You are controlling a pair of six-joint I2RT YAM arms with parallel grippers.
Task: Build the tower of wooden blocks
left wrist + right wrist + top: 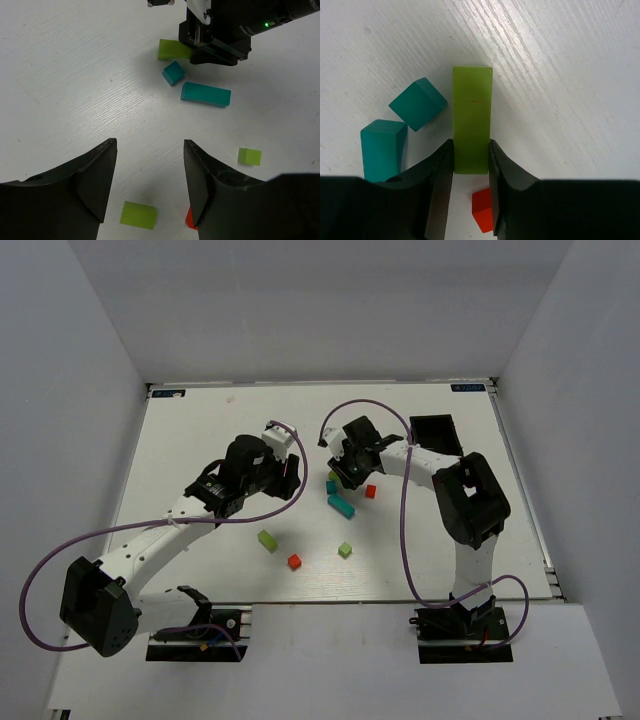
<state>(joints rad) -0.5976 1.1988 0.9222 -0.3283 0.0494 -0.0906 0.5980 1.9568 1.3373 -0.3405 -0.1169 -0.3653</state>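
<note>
Right hand (471,148) clamped on lime bar (472,112), bar jutting forward — left hand (150,150) apart.

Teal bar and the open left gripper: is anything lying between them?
Nothing. In the left wrist view, only bare white table separates the left gripper from the teal bar.

Left arm (160,535): stretched forward and right from base, elbow low, wrist near centre. Left claw (150,172): fingers wide apart, gripping nothing. Right arm (470,500): folded, forearm reaching left toward centre. Right claw (471,167): pitched down, fingers clamped on near end of lime-green bar (472,115).
</note>
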